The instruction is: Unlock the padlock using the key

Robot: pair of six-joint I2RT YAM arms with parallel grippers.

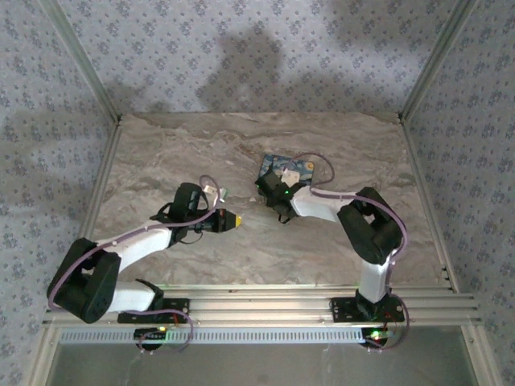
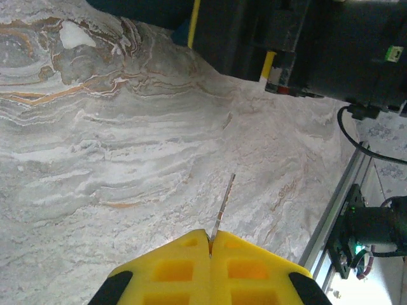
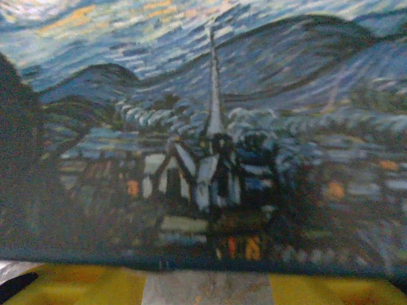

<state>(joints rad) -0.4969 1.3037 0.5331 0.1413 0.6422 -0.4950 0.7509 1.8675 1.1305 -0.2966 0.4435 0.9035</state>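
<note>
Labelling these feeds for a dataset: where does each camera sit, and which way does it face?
Top external: above and behind the bases, looking down at the table; left arm and right arm show.
Left wrist: looks along the left claw, shut on the key, toward the right arm.
Right wrist: faces the padlock close up, right claw open below.
Shared: padlock, in top and right wrist.

Dim, even light throws soft shadows on the back wall point(image 1: 265, 56) (up close, the padlock point(image 3: 210, 127) is blurred).
</note>
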